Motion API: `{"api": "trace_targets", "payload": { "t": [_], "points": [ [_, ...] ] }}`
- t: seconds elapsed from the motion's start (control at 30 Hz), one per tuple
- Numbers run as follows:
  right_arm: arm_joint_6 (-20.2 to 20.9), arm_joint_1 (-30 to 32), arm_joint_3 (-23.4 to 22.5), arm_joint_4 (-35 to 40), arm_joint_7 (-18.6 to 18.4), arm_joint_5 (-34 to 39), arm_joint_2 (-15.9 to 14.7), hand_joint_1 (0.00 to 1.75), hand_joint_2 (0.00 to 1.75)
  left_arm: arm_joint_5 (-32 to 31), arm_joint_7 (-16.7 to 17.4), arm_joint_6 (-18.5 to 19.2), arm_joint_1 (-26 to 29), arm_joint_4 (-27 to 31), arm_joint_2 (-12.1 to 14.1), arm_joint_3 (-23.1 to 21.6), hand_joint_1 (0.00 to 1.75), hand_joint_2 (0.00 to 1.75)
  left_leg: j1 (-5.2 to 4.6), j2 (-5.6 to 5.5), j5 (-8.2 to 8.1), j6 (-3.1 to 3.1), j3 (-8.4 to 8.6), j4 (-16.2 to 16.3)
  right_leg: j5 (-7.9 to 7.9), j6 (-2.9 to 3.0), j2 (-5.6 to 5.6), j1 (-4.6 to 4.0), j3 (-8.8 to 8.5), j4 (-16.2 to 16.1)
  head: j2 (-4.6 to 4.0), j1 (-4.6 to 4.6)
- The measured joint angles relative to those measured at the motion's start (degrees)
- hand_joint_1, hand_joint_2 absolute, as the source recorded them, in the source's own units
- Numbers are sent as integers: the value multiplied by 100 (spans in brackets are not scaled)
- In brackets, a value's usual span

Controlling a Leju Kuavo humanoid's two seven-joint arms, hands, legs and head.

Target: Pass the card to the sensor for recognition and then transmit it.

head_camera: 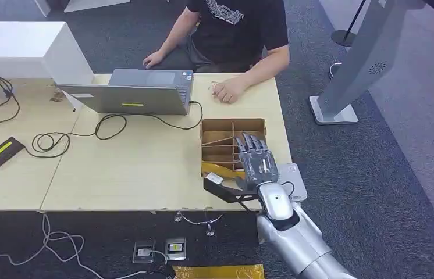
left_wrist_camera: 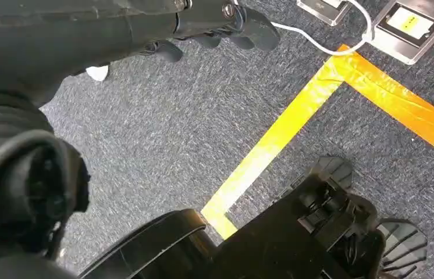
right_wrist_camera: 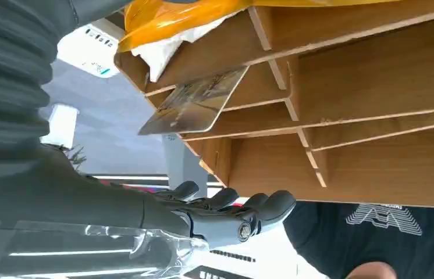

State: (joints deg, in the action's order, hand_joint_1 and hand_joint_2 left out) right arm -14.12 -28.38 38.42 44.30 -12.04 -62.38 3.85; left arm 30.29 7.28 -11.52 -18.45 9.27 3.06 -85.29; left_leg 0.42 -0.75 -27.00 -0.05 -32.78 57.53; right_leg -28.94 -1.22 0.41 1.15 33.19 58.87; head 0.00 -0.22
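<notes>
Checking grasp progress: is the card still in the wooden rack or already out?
In. The card sits slotted between the rack's dividers, one end sticking out; the right hand hovers over the rack, fingers spread, holding nothing.

On your bench (head_camera: 145, 174), the divided box (head_camera: 232, 125) sits near the right edge, the laptop (head_camera: 130, 93) behind and to its left. Your right hand (head_camera: 255, 163) hovers over the box's near compartments; a card (right_wrist_camera: 194, 104) leans in one slot.
</notes>
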Motion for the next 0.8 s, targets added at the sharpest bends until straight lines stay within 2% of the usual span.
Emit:
{"api": "trace_targets", "payload": {
  "t": [0.03, 0.07, 0.1, 0.13, 0.8],
  "points": [
    [0, -6, 0, -17, 2, -22, 0, 0, 175, 0, 0, 0, -1, 0, 0, 0, 0, 0, 0, 0, 0, 0, 0, 0, 0, 0, 0, 0, 0, 0, 0, 0],
    [4, -12, 0, -33, 2, -46, 0, 26, 175, 0, 2, 0, -3, -2, 0, 0, 0, 0, 0, 0, 0, 0, 0, 0, 0, 0, 0, 0, 0, 0, 0, 0],
    [9, -18, 0, -50, 9, -57, 0, 169, 175, 0, 2, 0, -4, -2, 0, 0, 0, 0, 0, 0, 0, 0, 0, 0, 0, 0, 0, 0, 0, 0, 0, 0],
    [15, -20, 0, -64, 9, -63, 0, 175, 175, 0, 2, 0, -5, -2, 0, 0, 0, 0, 0, 0, 0, 0, 0, 0, 0, 0, 0, 0, 0, 0, 0, 0],
    [155, -47, -2, -179, 42, -190, 42, 175, 175, -52, 7, 0, -12, -2, -2, 0, 0, 0, 0, 0, 0, 0, 1, 0, 0, 0, 0, 0, 0, 0, 0, 0]
  ]
}}
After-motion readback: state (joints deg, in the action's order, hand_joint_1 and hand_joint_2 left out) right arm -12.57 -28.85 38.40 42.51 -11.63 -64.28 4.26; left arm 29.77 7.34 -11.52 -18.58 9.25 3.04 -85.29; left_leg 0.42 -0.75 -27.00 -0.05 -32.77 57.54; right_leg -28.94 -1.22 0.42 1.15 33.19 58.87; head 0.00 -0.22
